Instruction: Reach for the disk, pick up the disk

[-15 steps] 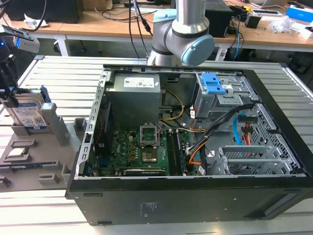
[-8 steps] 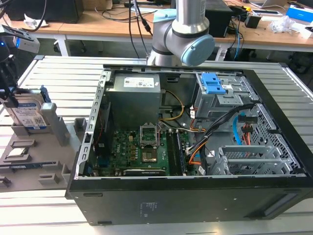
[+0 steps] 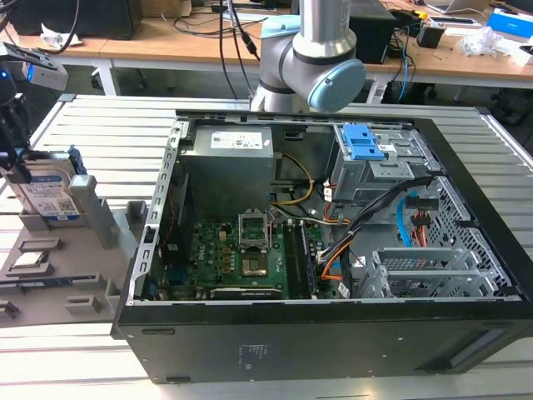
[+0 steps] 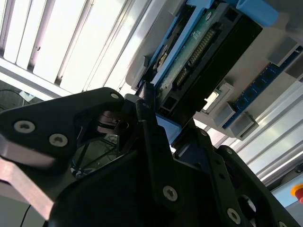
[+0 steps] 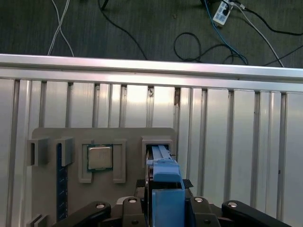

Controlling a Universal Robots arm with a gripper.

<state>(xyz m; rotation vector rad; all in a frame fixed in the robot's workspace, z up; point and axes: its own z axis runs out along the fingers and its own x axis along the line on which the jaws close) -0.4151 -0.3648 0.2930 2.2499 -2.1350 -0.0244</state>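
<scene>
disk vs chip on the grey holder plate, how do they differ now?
Pose: the disk stands on edge in its slot; the chip lies flat in a recess. Look: the disk has a blue frame; the chip is bare silver. Size: the disk is clearly larger than the chip. The gripper is at the disk, apart from the chip. Both sit in the grey holder plate.

Grey arm (image 3: 312, 58) upright at rear centre, end effector (image 3: 15, 162) low at the exterior view's far left
</scene>
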